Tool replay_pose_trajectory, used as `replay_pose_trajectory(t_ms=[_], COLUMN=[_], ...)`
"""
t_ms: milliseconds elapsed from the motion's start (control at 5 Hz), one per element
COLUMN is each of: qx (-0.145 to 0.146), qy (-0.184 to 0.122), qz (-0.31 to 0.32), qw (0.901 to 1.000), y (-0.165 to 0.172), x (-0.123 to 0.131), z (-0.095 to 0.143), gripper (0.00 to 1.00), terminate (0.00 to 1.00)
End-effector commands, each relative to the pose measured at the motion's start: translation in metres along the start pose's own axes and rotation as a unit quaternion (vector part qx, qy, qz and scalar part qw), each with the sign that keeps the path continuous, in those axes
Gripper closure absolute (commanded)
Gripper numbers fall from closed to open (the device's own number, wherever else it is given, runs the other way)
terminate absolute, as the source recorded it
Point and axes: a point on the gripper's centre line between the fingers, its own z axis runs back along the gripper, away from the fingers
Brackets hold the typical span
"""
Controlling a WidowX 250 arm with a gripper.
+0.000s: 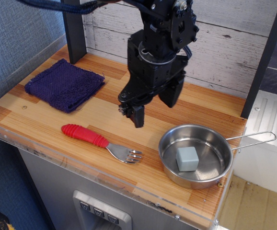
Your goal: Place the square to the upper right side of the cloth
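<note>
The square (187, 158) is a small pale grey-blue cube lying inside the steel pan (171, 165) at the front right of the table. The cloth (64, 84) is a dark purple folded towel at the back left. My black gripper (136, 115) hangs above the middle of the table, between cloth and pan, to the upper left of the pan. Its fingers point down, are wide open and hold nothing.
A fork with a red handle (85, 134) lies near the front edge, its tines (130, 155) pointing right. The pan's wire handle (253, 138) reaches toward the right edge. A dark post (74, 33) stands behind the cloth, and a plank wall (225, 43) runs along the back.
</note>
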Motion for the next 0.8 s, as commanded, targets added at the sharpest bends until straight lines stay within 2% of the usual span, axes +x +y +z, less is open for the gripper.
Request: replay_pose_trajectory(t_ms=[0, 600], qx=[-0.024, -0.029], qy=[0.003, 0.031], qz=[-0.100, -0.173], qw=[0.9947, 0.9840], y=[-0.018, -0.026], x=[-0.029, -0.075], z=[0.004, -0.014], gripper=[0.00, 0.00], terminate=[0.00, 0.00])
